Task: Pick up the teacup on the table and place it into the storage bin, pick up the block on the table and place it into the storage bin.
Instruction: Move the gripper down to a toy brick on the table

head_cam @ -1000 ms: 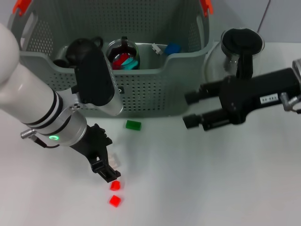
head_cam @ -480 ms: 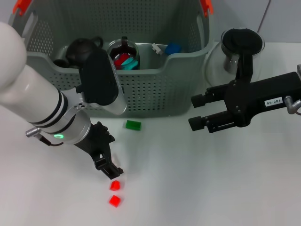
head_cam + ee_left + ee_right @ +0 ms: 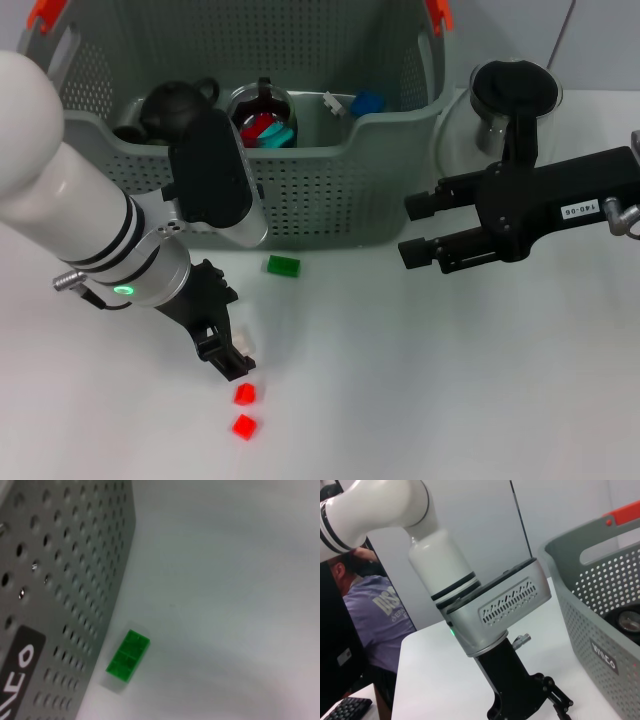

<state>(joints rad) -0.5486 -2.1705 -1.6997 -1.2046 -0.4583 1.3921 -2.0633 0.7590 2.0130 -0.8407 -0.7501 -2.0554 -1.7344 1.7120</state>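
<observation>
The grey perforated storage bin (image 3: 330, 205) fills the back of the table, and its wall (image 3: 60, 580) and black label show in the left wrist view. A green block (image 3: 283, 266) (image 3: 128, 656) lies on the table just in front of it. Two red blocks (image 3: 245, 394) (image 3: 244, 428) lie nearer me. My left gripper (image 3: 226, 357) hangs low just above them, beside a small white piece (image 3: 243, 345). My right gripper (image 3: 416, 228) hovers open and empty right of the bin. A glass cup (image 3: 262, 118) stands inside the bin; I cannot tell whether it is the teacup.
A glass pitcher (image 3: 514, 100) with a black handle stands behind my right arm. The bin also holds a black rounded object (image 3: 175, 102) and a blue piece (image 3: 367, 102). The right wrist view shows the left arm (image 3: 485, 610), the bin (image 3: 600, 610) and a person (image 3: 375, 610) beyond the table.
The left gripper shifted slightly back toward the left, uncovering the white piece beside it. The right gripper drifted a little right, staying open.
</observation>
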